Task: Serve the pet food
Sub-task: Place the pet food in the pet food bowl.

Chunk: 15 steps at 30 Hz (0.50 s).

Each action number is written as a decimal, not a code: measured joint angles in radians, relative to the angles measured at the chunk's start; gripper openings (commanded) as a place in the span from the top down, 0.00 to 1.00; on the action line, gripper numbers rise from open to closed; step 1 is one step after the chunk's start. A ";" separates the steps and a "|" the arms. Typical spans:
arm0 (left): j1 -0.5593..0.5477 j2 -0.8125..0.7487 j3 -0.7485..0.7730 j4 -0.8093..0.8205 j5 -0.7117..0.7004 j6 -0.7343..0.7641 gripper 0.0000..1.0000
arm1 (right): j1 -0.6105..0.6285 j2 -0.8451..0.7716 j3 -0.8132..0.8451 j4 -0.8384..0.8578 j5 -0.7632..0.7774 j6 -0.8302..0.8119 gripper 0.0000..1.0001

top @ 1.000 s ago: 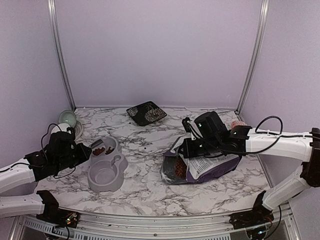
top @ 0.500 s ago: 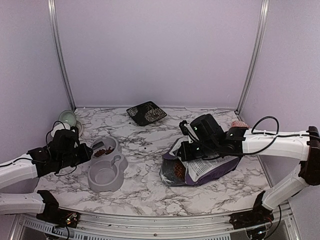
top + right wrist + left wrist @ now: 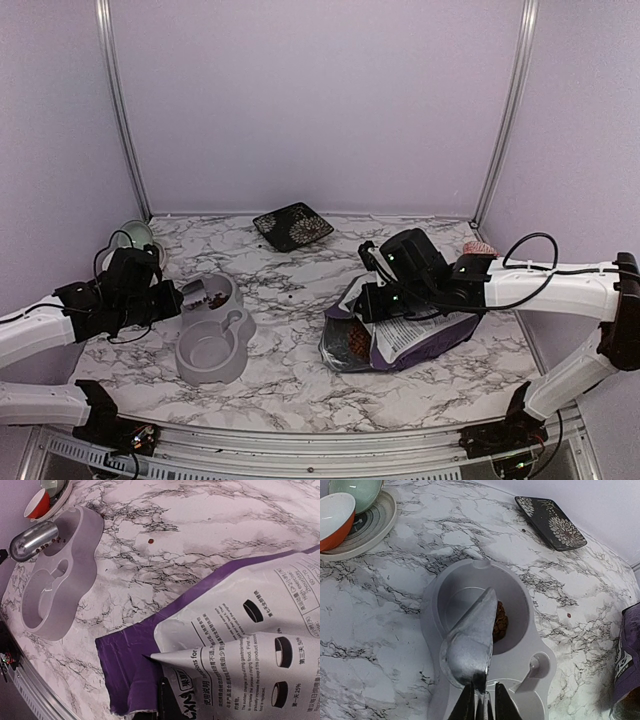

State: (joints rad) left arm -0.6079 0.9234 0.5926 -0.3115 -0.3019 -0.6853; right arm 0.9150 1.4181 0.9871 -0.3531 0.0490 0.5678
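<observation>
My left gripper [image 3: 165, 300] [image 3: 481, 701] is shut on the handle of the shiny metal scoop [image 3: 190, 294] [image 3: 470, 637]. It holds the scoop tilted over the far compartment of the grey double bowl [image 3: 240, 325] [image 3: 520, 660]. A small heap of reddish-brown pet food [image 3: 216, 299] [image 3: 500, 622] lies in that compartment; the near compartment has none. A few pellets cling to the scoop's mouth [image 3: 52, 541]. My right gripper [image 3: 376, 300] [image 3: 166, 705] is shut on the upper edge of the purple-and-white bag [image 3: 420, 335] [image 3: 240, 630], holding its mouth open. More pet food shows inside the bag [image 3: 350, 340].
A black flowered plate [image 3: 293, 225] [image 3: 551, 522] lies at the back. A green bowl [image 3: 135, 236] [image 3: 355, 490] and an orange bowl [image 3: 335, 512] sit on a plate at the far left. One loose pellet [image 3: 568, 615] [image 3: 150, 541] lies between bowl and bag.
My left gripper has turned a little with the scoop. My right gripper dropped slightly with the bag's edge a second ago, then held still.
</observation>
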 measured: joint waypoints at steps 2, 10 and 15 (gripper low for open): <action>0.000 0.003 0.004 -0.014 -0.007 0.006 1.00 | 0.002 0.000 0.000 0.000 0.002 0.000 1.00; -0.005 0.031 0.071 -0.093 -0.034 0.032 1.00 | 0.002 0.000 0.000 0.000 0.005 0.000 1.00; -0.022 0.048 0.148 -0.159 -0.075 0.060 1.00 | 0.003 0.000 0.000 0.000 0.005 0.000 1.00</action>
State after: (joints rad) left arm -0.6296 0.9718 0.7403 -0.4709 -0.3771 -0.6250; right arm 0.9176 1.4181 0.9871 -0.3531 0.0544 0.5678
